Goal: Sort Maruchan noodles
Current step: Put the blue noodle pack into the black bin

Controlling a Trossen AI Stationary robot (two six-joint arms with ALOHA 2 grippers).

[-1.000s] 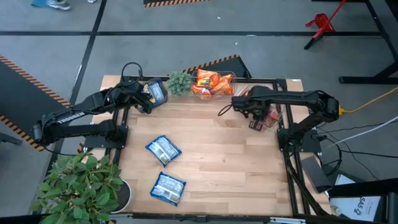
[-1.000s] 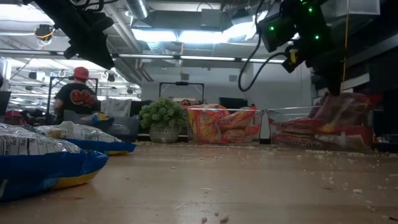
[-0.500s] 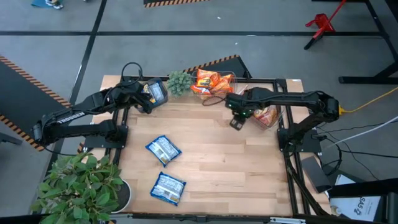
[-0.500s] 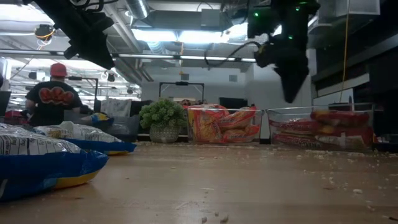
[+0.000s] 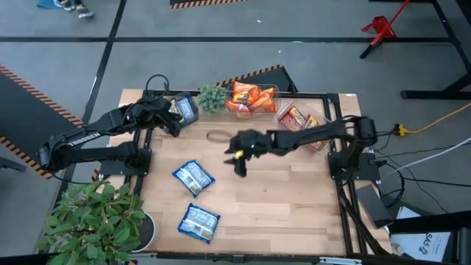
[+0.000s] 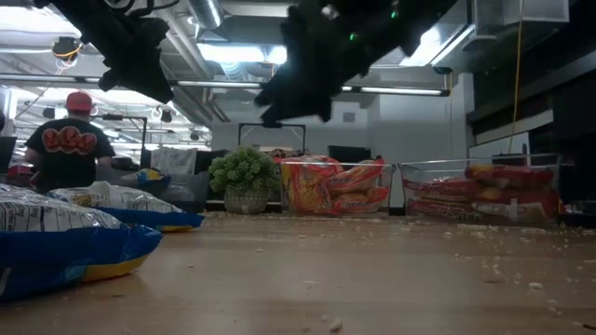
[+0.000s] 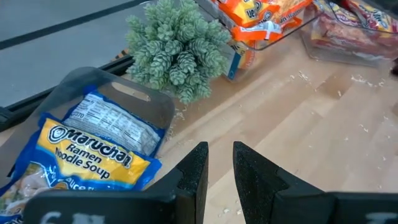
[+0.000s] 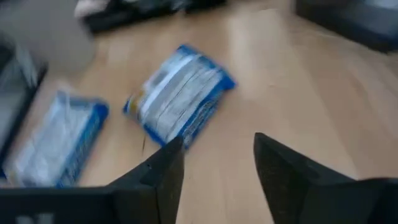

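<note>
Two blue-and-white noodle packets point(image 5: 193, 177) point(image 5: 199, 221) lie flat on the wooden table near its left side. My right gripper point(image 5: 238, 168) is open and hangs over the table's middle, to the right of them. Its wrist view shows both packets point(image 8: 180, 102) point(image 8: 56, 140) ahead of the spread fingers point(image 8: 286, 177). My left gripper point(image 5: 175, 124) waits at the far left with a narrow gap point(image 7: 221, 171) between its fingers. It is beside a clear bin with a blue-and-yellow packet point(image 7: 93, 149). Orange packets point(image 5: 250, 97) and red packets point(image 5: 300, 120) fill two more bins.
A small green plant point(image 5: 212, 96) stands at the far edge between the blue bin and the orange bin. A large leafy plant point(image 5: 92, 217) sits off the table's near left corner. A person in a red cap point(image 6: 70, 149) stands in the room behind. Bare wood point(image 5: 294, 199) lies near right.
My right gripper has swung from above the red bin at the far right toward the table's left and near side. It now hangs over the middle, close to the blue packets. A red packet that stood tilted in the red bin now lies flat there.
</note>
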